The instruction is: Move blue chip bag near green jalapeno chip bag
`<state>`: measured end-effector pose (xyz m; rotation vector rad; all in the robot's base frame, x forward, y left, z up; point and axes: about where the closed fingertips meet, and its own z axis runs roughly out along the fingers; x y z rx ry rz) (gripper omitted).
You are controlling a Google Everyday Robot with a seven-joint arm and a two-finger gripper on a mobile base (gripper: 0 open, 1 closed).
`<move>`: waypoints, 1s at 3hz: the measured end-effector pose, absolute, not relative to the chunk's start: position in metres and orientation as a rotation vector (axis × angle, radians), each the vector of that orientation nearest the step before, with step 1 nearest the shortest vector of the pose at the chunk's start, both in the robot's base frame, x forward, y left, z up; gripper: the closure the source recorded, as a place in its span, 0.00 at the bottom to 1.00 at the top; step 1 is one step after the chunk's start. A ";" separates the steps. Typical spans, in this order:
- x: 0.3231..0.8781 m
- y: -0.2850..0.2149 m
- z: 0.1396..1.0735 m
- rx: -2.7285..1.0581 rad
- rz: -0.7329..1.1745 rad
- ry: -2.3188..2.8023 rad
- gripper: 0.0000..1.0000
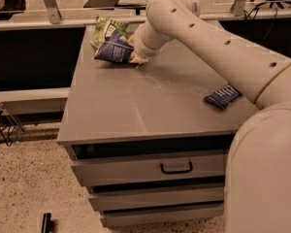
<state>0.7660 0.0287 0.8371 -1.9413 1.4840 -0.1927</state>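
Observation:
The blue chip bag (114, 48), dark blue and white foil, lies on the far left part of the grey table top (150, 101). The light-green jalapeno chip bag (105, 28) lies right behind it, touching it. My gripper (136, 58) is at the blue bag's right end, low over the table, at the end of the white arm (208, 38) that reaches in from the right. The arm's wrist hides most of the gripper.
A small flat dark-blue snack-bar packet (223, 96) lies near the table's right edge. The table has drawers (174, 168) in its front. A rail and desks stand behind the table.

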 end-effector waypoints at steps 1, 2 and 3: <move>0.766 0.029 0.837 -1.941 -0.193 1.484 0.37; 0.766 0.029 0.839 -1.942 -0.192 1.484 0.15; 0.766 0.029 0.844 -1.942 -0.193 1.484 0.00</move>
